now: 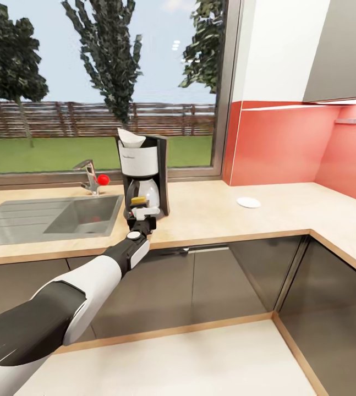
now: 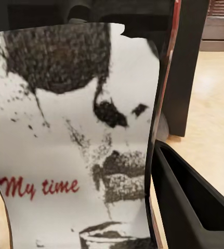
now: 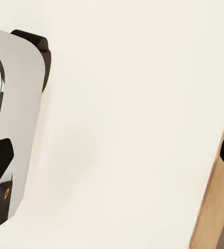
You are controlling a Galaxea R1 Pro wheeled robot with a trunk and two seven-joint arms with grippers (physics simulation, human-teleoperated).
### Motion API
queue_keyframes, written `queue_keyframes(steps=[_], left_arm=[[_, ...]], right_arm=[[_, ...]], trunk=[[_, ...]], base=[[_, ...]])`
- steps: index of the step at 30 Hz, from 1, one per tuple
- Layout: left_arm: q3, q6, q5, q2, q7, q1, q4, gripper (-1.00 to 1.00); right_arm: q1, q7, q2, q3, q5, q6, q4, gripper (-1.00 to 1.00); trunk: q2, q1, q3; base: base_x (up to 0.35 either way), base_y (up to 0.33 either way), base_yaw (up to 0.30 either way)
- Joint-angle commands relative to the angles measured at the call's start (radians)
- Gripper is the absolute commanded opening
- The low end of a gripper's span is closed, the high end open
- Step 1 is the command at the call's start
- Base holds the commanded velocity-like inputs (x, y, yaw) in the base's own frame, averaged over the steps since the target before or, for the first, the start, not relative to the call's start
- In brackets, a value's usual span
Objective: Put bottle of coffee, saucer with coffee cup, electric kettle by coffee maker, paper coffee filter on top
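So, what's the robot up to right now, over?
Left gripper holding coffee jar at coffee maker. Filter on top. Saucer empty. Right gripper open.

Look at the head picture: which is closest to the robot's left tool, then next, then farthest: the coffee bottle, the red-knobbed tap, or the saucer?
1. Bottle of coffee: in the left tool, right in front of the coffee maker.
2. Tap: by the sink, to the tool's left.
3. Saucer: far off on the counter, to the tool's right.

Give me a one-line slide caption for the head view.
Left gripper holds the bottle of coffee at the coffee maker.
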Motion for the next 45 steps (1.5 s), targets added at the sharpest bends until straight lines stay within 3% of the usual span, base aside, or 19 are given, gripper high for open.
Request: queue_keyframes(steps=[1, 45], left_arm=[[-0.008, -0.003, 0.007, 0.0, 0.005, -0.001, 0.001, -1.0], [-0.007, -0.002, 0.007, 0.0, 0.005, -0.001, 0.001, -1.0]], right_arm=[[-0.001, 0.007, 0.0, 0.006, -0.011, -0.006, 0.004, 1.0], [-0.001, 0.007, 0.001, 0.006, -0.01, -0.007, 0.004, 1.0]], trunk=[[-0.001, 0.0, -0.001], [-0.001, 0.0, -0.014]], base=[[0.0, 0.0, 0.0], [0.0, 0.0, 0.0]])
